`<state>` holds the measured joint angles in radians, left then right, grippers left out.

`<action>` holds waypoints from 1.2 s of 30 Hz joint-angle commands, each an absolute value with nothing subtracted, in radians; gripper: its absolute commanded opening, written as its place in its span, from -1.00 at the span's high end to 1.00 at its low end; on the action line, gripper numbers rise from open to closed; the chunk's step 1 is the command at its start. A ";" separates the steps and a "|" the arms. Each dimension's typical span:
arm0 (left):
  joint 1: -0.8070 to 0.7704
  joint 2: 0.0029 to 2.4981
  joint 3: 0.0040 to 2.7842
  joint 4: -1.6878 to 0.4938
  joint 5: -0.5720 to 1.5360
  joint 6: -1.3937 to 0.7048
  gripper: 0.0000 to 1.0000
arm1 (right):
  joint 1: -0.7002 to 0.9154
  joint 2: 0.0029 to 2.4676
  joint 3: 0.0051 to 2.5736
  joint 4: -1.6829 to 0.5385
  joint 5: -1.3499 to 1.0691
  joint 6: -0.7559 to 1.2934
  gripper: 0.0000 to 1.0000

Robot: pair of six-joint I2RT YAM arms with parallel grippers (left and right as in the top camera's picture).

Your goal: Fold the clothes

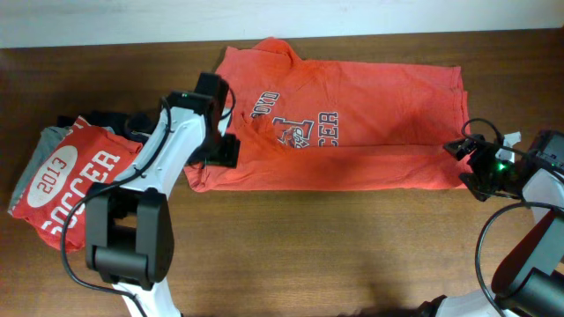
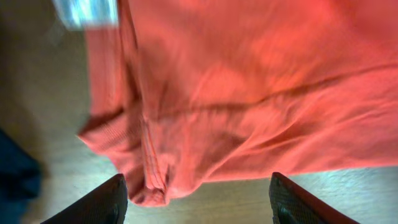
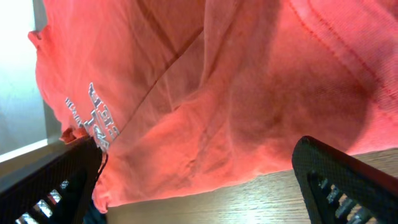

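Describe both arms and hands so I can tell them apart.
The left arm and right arm are alike: white links, black joints, thin black cables looping alongside. Both hands have black ribbed, slotted fingers. A small green light glows by the right wrist.

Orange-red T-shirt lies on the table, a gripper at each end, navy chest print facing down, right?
No: the orange-red T-shirt has the left gripper and right gripper at its ends, but its navy chest print faces up, as the overhead view shows.
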<state>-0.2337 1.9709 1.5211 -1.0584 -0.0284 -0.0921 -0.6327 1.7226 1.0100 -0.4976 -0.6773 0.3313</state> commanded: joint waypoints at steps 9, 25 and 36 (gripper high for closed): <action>-0.126 1.969 1.433 -0.935 -0.003 -0.119 -0.08 | -0.635 1.725 1.021 -0.498 -0.668 0.303 -0.97; -0.084 1.971 1.335 -0.825 0.178 -0.009 0.13 | -0.635 1.725 1.021 -0.498 -0.657 0.303 -0.97; -0.063 1.971 1.299 -0.732 0.183 -0.015 0.99 | -0.635 1.725 1.021 -0.510 -0.572 0.302 -0.97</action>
<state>-0.0784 1.9709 1.3041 -0.7464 0.1661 -0.0189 -0.6327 1.7226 1.0100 -0.5053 -0.6296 0.3138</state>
